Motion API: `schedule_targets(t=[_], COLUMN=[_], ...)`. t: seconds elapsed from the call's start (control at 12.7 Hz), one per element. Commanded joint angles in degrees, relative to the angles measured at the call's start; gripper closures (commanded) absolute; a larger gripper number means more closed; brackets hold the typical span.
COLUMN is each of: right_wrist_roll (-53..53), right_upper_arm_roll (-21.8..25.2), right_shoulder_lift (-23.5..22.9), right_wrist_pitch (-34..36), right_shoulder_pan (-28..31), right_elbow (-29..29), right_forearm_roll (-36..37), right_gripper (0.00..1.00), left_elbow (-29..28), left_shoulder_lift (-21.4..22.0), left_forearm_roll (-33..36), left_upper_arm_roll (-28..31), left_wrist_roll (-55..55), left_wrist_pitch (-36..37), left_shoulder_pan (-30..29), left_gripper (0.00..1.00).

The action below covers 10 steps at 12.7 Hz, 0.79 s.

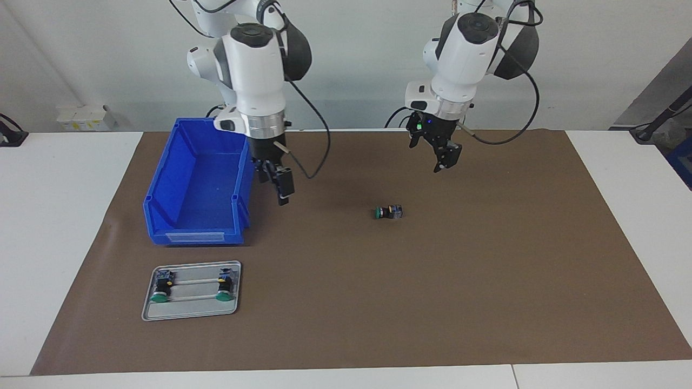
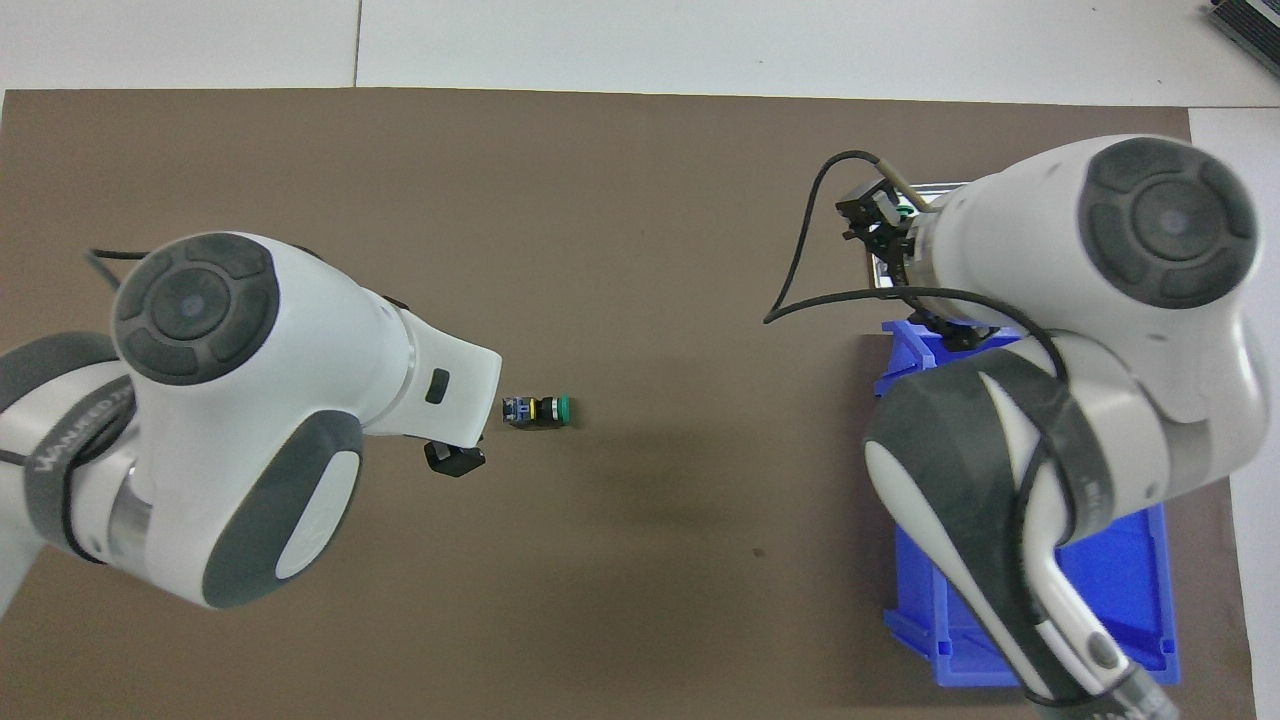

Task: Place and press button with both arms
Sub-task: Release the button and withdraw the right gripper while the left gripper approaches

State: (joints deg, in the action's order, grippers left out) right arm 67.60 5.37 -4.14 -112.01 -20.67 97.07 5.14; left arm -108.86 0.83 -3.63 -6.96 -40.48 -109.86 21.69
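The button (image 1: 389, 212) lies on its side on the brown mat near the table's middle, green cap toward the right arm's end; it also shows in the overhead view (image 2: 540, 410). My left gripper (image 1: 444, 156) hangs open and empty in the air over the mat, high above the button; in the overhead view only its tip (image 2: 455, 458) shows under the arm. My right gripper (image 1: 281, 186) hangs open and empty over the mat beside the blue bin (image 1: 194, 183).
A grey metal tray (image 1: 192, 310) lies farther from the robots than the bin; two like buttons (image 1: 161, 286) (image 1: 224, 285) lie in it. The bin stands at the right arm's end of the mat, and my right arm partly covers it in the overhead view (image 2: 1140, 590).
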Motion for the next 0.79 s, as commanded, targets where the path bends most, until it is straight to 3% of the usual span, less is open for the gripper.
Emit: schedule_targets(t=[0.0, 0.24, 0.55, 0.71], right_wrist_roll=[-16.6, -32.0, -48.9, -52.6], right_upper_arm_roll=[-0.7, -0.6, -0.6, -0.4], right_shoulder_lift=[3.1, 4.7, 5.7, 6.1], right_wrist_pitch=[3.5, 10.2, 13.2, 13.7], right_shoulder_pan=[6.3, 12.5, 19.8, 21.2], right_elbow=[2.1, 2.1, 2.1, 1.3], right_forearm_roll=[-3.7, -3.9, -3.9, -3.8], right_gripper=[0.00, 0.00, 0.00, 0.00], left_elbow=[-3.5, -6.8, -6.6, -6.8], left_shoulder_lift=[-3.3, -5.5, -11.3, -14.6], left_forearm_roll=[-0.4, -0.7, -0.6, -0.6], left_upper_arm_roll=[1.1, 1.1, 1.1, 1.2], left_wrist_roll=[-4.4, -11.2, -12.8, -12.9], left_wrist_pitch=[-8.8, -17.5, -23.8, -27.1], left_shoulder_pan=[3.6, 4.4, 6.3, 6.5], left_gripper=[0.00, 0.00, 0.00, 0.00])
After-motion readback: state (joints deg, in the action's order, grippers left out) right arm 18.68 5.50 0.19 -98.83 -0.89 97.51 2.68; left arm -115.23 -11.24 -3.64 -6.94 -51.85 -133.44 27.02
